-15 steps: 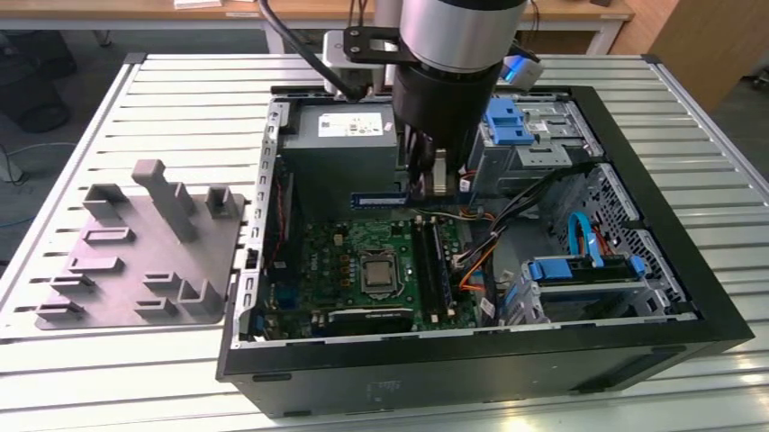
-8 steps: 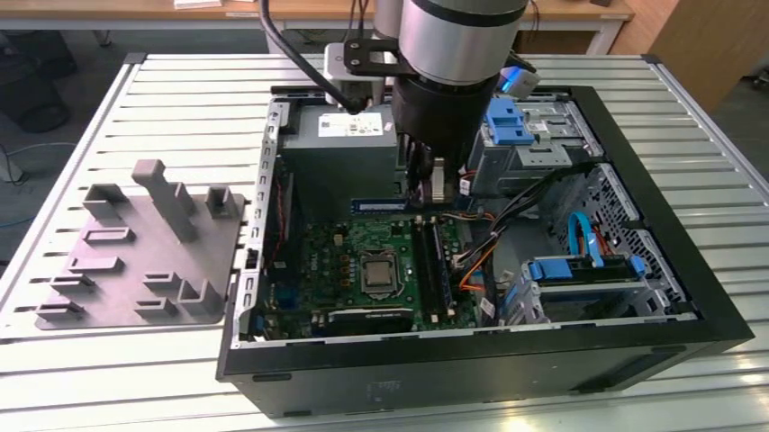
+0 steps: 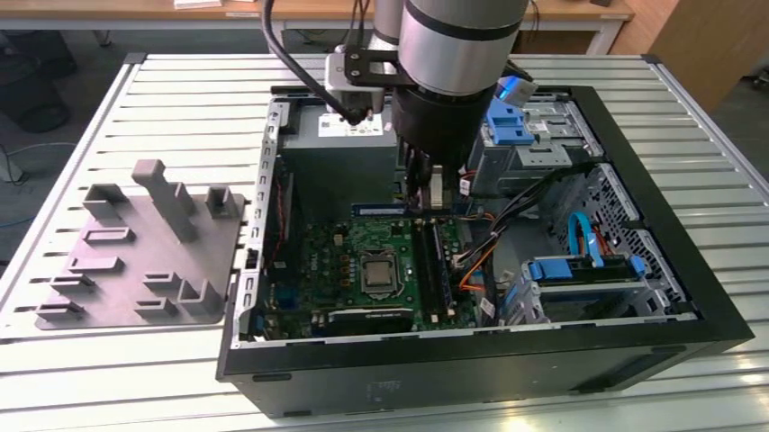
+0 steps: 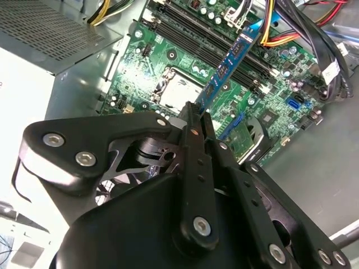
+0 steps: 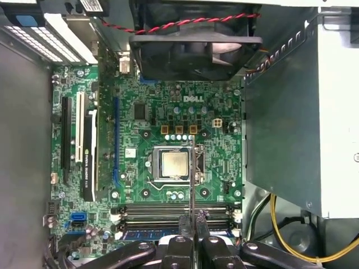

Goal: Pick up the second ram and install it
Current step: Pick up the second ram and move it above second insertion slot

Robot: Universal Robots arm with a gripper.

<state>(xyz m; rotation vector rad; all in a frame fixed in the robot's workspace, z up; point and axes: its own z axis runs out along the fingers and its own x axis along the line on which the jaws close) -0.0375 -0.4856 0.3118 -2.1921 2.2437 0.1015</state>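
Grips the second ram [image 4: 229, 66] in the pincer [image 4: 198, 113], black metal fingers [image 4: 193, 145] drawn in to a narrow slit and pressed flat on both faces of the stick. Holds it inside the open black computer case [image 3: 481, 364], above the green motherboard [image 5: 219, 112]. Shows it in the second wrist view as a thin, flat, long strip jutting out from the fingertips, blue-faced with a row of small dark rectangular chips. Shows the second ram [image 5: 192, 179] in the first wrist view edge-on, a mere dark hairline running out from the pincer [image 5: 193, 227] across the square silver processor socket [image 5: 171, 163]. Hangs over the long black memory slots [image 5: 168, 212], just beneath the pincer; cannot tell whether the stick's lower edge touches one. Has beyond the socket, farther from the pincer, a round black fan [image 5: 190, 50], and to one side a plain grey sheet-metal box [image 5: 280, 123]. Places the pincer [image 3: 430, 193], in the exterior view, low in the case under the thick silver-and-black arm. Leaves well apart from the pincer, out on the slatted metal counter [image 3: 180, 90] towards the exterior view's left, a matte grey plastic holder [image 3: 144, 252] with upright blocks.
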